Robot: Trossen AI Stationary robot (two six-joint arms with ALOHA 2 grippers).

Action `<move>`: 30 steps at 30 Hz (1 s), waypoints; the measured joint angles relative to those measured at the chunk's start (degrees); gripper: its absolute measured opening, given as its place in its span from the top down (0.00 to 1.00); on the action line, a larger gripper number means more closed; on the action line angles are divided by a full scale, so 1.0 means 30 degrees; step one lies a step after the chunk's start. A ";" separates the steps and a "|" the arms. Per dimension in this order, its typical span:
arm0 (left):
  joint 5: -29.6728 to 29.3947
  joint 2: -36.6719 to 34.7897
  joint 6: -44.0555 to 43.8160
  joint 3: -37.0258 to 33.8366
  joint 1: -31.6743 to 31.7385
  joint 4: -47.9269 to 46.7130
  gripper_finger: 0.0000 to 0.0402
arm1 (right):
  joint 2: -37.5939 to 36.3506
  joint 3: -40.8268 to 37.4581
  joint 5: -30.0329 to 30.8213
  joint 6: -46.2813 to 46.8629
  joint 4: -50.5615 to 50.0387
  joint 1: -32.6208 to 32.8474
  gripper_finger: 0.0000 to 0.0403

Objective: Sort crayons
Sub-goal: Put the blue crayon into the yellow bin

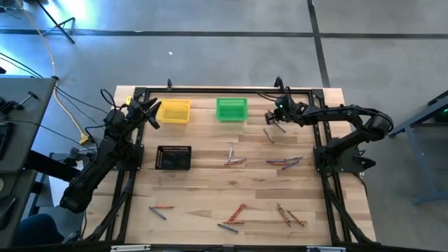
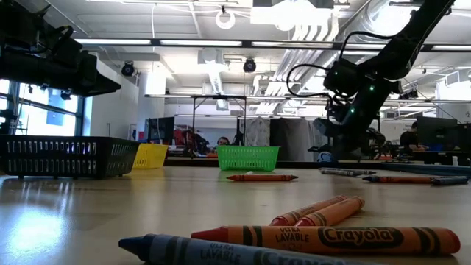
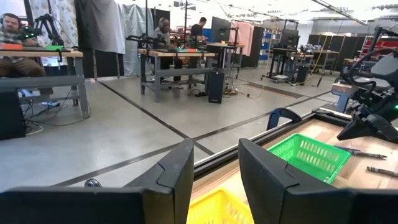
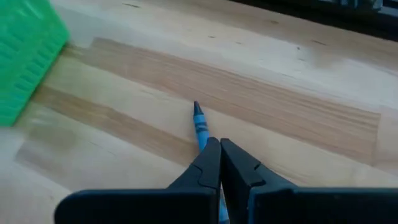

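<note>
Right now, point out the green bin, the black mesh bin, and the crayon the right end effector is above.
green bin (image 1: 232, 109), high view, on its mesh floor.
black mesh bin (image 1: 173, 158), high view, on its middle.
blue crayon (image 4: 199, 124), right wrist view, on its wrapper ahead of the right end effector (image 4: 220, 148).

Blue paper-wrapped wax crayon (image 4: 200, 127) shows against the pale wooden table (image 4: 298, 93); a green mesh plastic bin (image 1: 232, 109), yellow mesh bin (image 1: 173, 111) and black mesh bin (image 1: 173, 158) stand out; orange crayons (image 2: 324, 237) lie scattered.

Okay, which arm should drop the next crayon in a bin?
Right. Its gripper is shut above a blue crayon beside the green bin; the left gripper hangs open and empty over the yellow bin.
</note>
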 joint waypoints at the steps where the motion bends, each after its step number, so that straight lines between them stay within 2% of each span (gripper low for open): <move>1: 0.0000 0.0003 0.0000 0.0000 0.0004 0.0000 0.71 | 0.0000 0.0000 -0.0006 0.0006 -0.0108 -0.0014 1.00; 7: 0.0000 -0.0002 0.0000 0.0000 0.0006 0.0000 0.71 | 0.0000 0.0000 -0.1562 -0.0565 -0.0341 -0.0008 0.99; 12: 0.0000 0.0001 0.0000 0.0000 -0.0001 0.0000 0.71 | 0.0000 0.0191 -0.2941 -0.1643 -0.0447 -0.0008 0.93; 18: 0.0000 0.0001 0.0000 0.0000 0.0001 0.0000 0.71 | 0.0000 0.1842 -0.2822 -0.3286 -0.1766 -0.0008 0.79; 22: -0.0001 -0.0001 -0.0001 0.0000 0.0000 0.0000 0.71 | 0.0000 0.3010 -0.1638 -0.3842 -0.4153 -0.0015 0.72; 26: -0.0005 0.0003 0.0000 0.0000 0.0004 0.0000 0.71 | 0.0007 0.3719 -0.1893 -0.3626 -0.6240 -0.0015 0.69; 30: 0.0000 -0.0001 0.0000 0.0000 -0.0001 0.0000 0.71 | 0.0438 0.3939 -0.2080 -0.3337 -0.6510 -0.0015 0.69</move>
